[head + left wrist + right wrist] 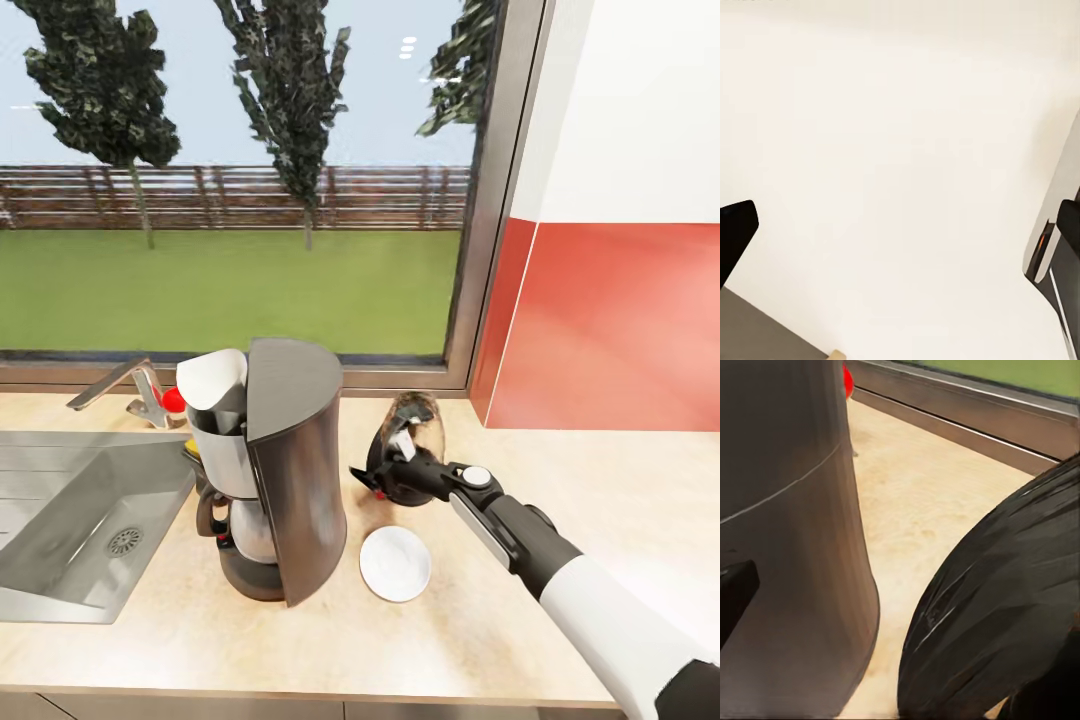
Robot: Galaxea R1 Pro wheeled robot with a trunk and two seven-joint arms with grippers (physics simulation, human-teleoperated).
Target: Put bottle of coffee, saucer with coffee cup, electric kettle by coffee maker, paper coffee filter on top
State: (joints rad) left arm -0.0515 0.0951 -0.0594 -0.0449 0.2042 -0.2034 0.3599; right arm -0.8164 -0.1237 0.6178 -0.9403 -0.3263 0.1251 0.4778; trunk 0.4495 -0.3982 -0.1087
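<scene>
Head view: the electric kettle [410, 445] lies tipped on the kitchen countertop [600, 500], just right of the coffee maker [285, 470], which carries the paper coffee filter [212, 380]. The saucer [395, 563] sits nearer, with bare counter to the right. The right gripper [385, 478] reaches leftward at the kettle's handle; its grip cannot be told. The sink [60, 520] lies left.

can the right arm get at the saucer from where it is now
Probably yes. The saucer lies bare on the countertop, just below the right tool at the electric kettle. Only the coffee maker stands close, at its left.
</scene>
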